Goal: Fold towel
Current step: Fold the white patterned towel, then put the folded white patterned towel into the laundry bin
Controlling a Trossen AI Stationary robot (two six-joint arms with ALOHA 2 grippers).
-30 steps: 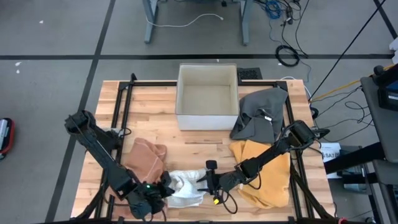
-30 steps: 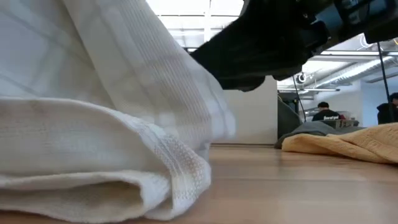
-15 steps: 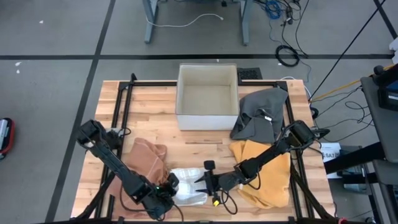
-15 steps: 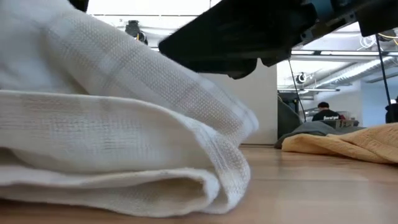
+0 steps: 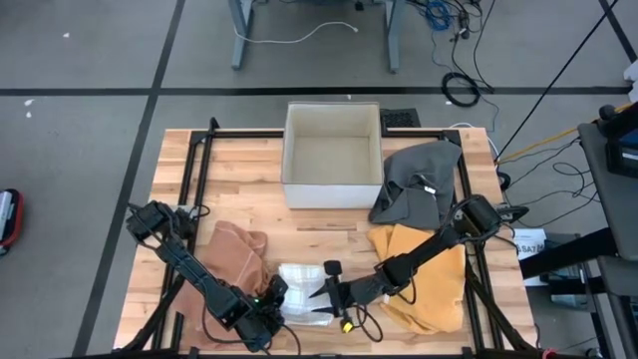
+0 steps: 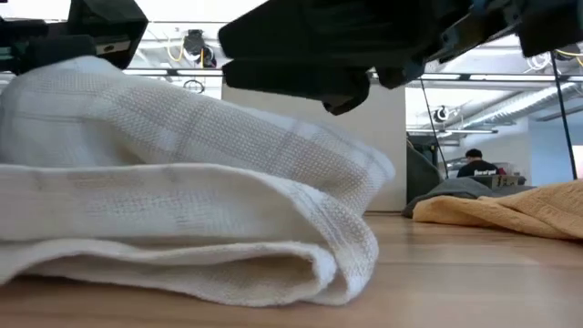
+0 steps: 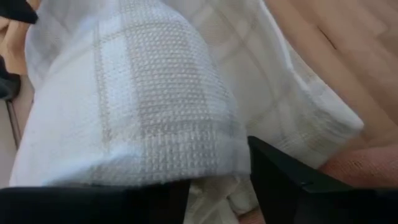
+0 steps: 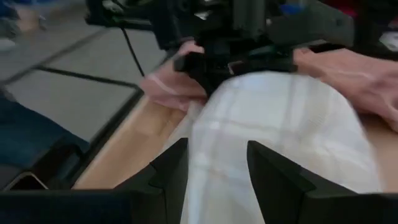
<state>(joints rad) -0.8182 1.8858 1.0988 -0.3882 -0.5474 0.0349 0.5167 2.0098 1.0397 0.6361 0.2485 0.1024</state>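
Between both grippers, folded white towel point(image 5: 302, 289)

high: overhead, whole table point(image 5: 329, 224) | low: tabletop level | wrists: close | shared: white towel point(image 5: 299, 292)

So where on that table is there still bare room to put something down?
Bare wood lies left of the white box, above the pink cloth, and in a strip between box and white towel. The front is crowded by both grippers; the right side by grey cloth and yellow cloth.
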